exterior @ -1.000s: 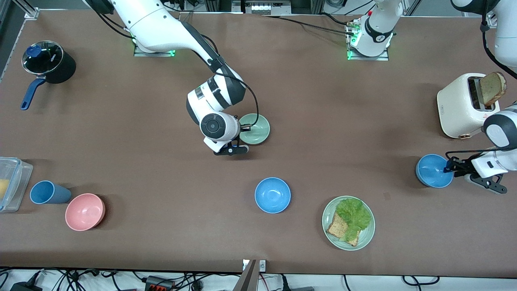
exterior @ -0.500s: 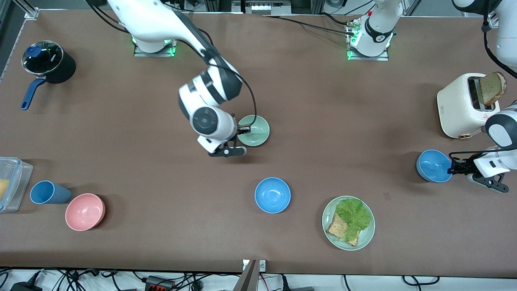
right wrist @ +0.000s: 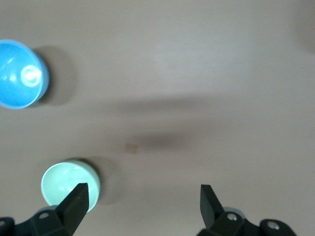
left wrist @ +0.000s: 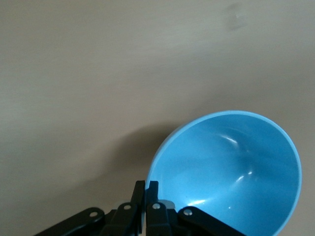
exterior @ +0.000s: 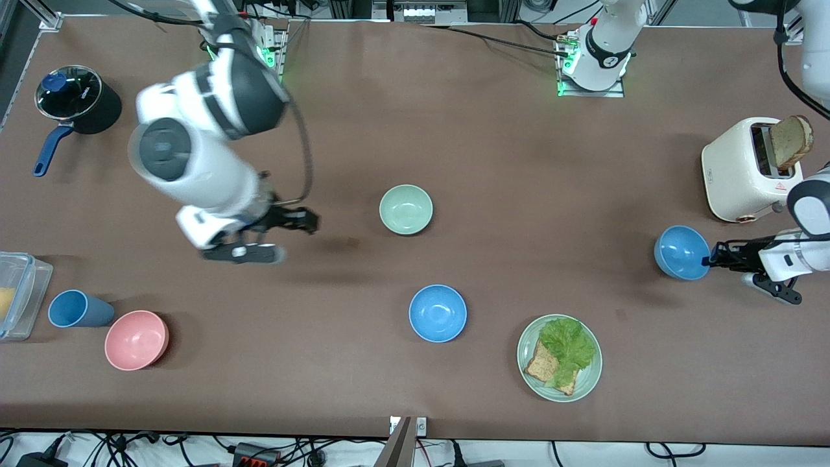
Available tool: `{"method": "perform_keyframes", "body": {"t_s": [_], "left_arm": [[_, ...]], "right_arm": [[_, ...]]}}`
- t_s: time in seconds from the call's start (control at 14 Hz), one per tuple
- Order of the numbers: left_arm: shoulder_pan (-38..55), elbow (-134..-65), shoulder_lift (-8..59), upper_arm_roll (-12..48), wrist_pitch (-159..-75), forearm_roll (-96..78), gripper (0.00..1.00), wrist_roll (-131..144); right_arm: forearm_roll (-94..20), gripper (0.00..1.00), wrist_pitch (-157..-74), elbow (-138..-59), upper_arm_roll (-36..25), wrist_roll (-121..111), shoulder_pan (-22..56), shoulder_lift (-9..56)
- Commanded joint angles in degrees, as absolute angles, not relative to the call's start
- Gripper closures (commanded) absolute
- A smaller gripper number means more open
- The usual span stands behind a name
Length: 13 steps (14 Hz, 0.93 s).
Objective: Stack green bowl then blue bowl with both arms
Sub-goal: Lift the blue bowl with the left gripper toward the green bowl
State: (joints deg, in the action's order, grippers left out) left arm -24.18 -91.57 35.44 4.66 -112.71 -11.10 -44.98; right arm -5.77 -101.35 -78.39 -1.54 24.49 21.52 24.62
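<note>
The pale green bowl point(exterior: 406, 209) sits upright on the table near the middle; it also shows in the right wrist view point(right wrist: 66, 183). My right gripper point(exterior: 295, 224) is open and empty, up over bare table toward the right arm's end from that bowl. My left gripper point(exterior: 709, 262) is shut on the rim of a blue bowl point(exterior: 680, 252), held tilted above the table near the toaster; the left wrist view shows the rim pinched between the fingers point(left wrist: 146, 189) and the bowl point(left wrist: 231, 167). A second blue bowl point(exterior: 438, 312) sits nearer the front camera than the green bowl, also in the right wrist view point(right wrist: 19, 73).
A green plate with lettuce and toast point(exterior: 559, 357) lies beside the second blue bowl. A white toaster point(exterior: 746, 170) stands at the left arm's end. A pink bowl point(exterior: 136, 339), blue cup point(exterior: 76, 309), clear container point(exterior: 19, 292) and black pot point(exterior: 78, 98) are at the right arm's end.
My right gripper let go of the green bowl, opened, rose and swung away toward the right arm's end. My left gripper lifted the blue bowl and carried it slightly toward the middle.
</note>
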Motion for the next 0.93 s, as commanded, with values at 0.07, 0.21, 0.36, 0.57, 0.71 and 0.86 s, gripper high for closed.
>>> {"method": "perform_keyframes", "body": {"t_s": [0.07,0.21,0.36,0.57,0.71,0.86], "left_arm": [[-24.1,-92.8,28.5,9.1,-103.1,-12.1,1.00,-37.1],[-24.0,-93.9,26.3,13.2,-101.1,-12.1,1.00,-29.9],[-24.0,-94.7,24.3,18.2,-100.7,-12.1,1.00,-21.6],[-24.0,-95.0,23.3,28.2,-100.7,-12.0,1.00,-2.4],[-23.0,-94.9,23.7,34.4,-102.5,-11.5,1.00,10.6],[-16.8,-94.9,25.6,35.5,-106.2,-11.3,1.00,23.2]], "right_arm": [[-5.0,0.00,-95.5,-74.6,-1.1,24.0,16.4,23.4],[-5.0,0.00,-94.9,-73.7,-1.0,23.9,13.6,21.7],[-5.1,0.00,-94.9,-73.7,-0.9,22.8,9.9,20.4],[-4.8,0.00,-95.0,-74.0,-0.8,14.5,4.1,18.6],[-4.8,0.00,-95.0,-76.2,-0.8,9.9,0.1,16.3],[-4.9,0.00,-94.9,-77.2,-0.8,5.3,-2.2,15.0]]}}
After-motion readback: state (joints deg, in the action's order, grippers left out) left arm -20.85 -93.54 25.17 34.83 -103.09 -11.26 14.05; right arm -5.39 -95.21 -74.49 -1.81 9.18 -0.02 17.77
